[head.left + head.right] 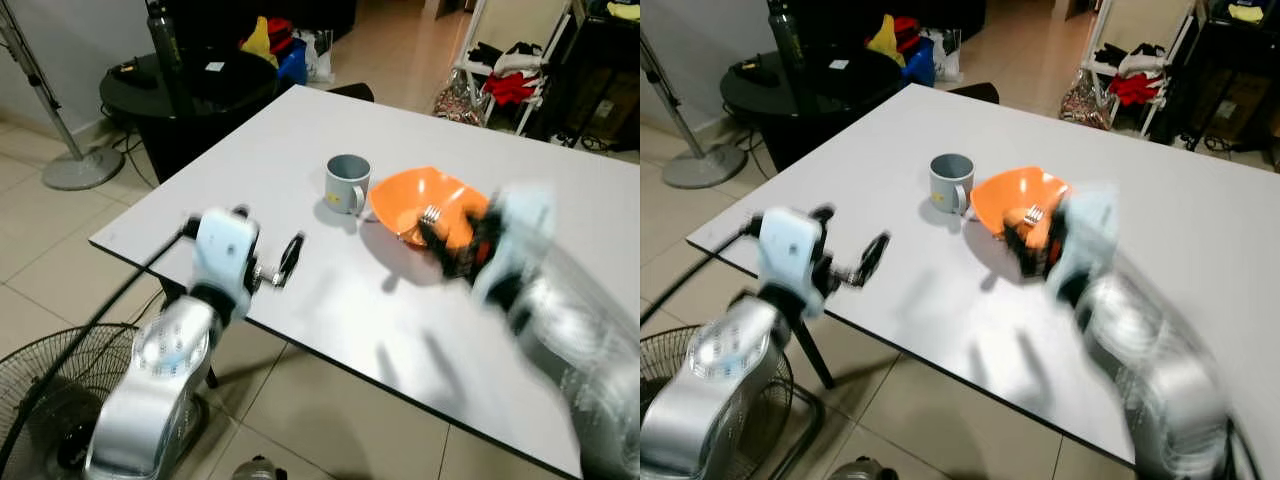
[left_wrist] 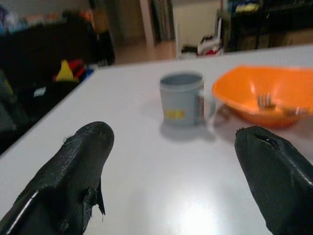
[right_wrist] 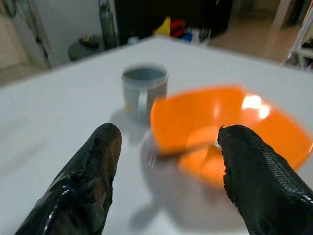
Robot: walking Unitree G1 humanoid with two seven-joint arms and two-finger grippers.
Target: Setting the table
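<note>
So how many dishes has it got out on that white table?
2. A grey mug stands near the middle of the table, and an orange bowl with a fork in it sits right beside it. The right gripper partly covers the bowl.

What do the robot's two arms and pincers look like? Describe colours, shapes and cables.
Both arms are rounded silver shells with pale white wrist blocks. A black cable runs along the left arm. The left pincer and right pincer each have two long black fingers with a rough, textured surface and rounded tips.
</note>
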